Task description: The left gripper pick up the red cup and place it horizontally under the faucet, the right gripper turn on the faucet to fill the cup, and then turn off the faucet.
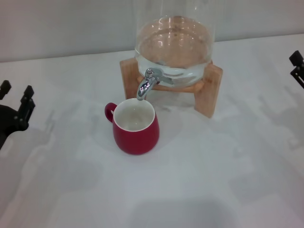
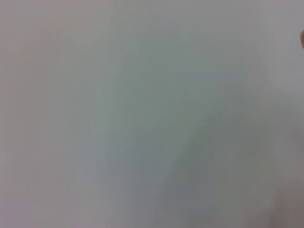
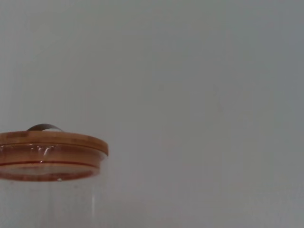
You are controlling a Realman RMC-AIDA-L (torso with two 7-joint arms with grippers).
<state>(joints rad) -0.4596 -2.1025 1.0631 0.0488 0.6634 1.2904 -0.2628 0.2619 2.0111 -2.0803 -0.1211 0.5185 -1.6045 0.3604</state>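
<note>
Red cup stands upright on the counter, mouth directly below the faucet spout, loop handle turned toward the left pincer's side. Looks empty, cream inside dry as far as I can tell.

Left pincer sits at the counter's left edge, well apart from the cup, prongs partly open, nothing held. Right pincer is barely in frame at the far right edge, well away from the faucet; can't tell if it's open or closed.

Handling guess: glazed ceramic, rigid, moderately heavy, slick. The round belly tapers, so prongs could slide off. Best hold is probably across the rim wall on the side nearest the left pincer, or the handle. Chips if dropped.

Faucet lever is small, chrome, slippery. It's fixed to a glass dispenser on a wooden stand; push gently.

Counter is flat, white, smooth, with open space around the cup. Plain pale wall behind. The right wrist view shows the dispenser's wooden lid.
</note>
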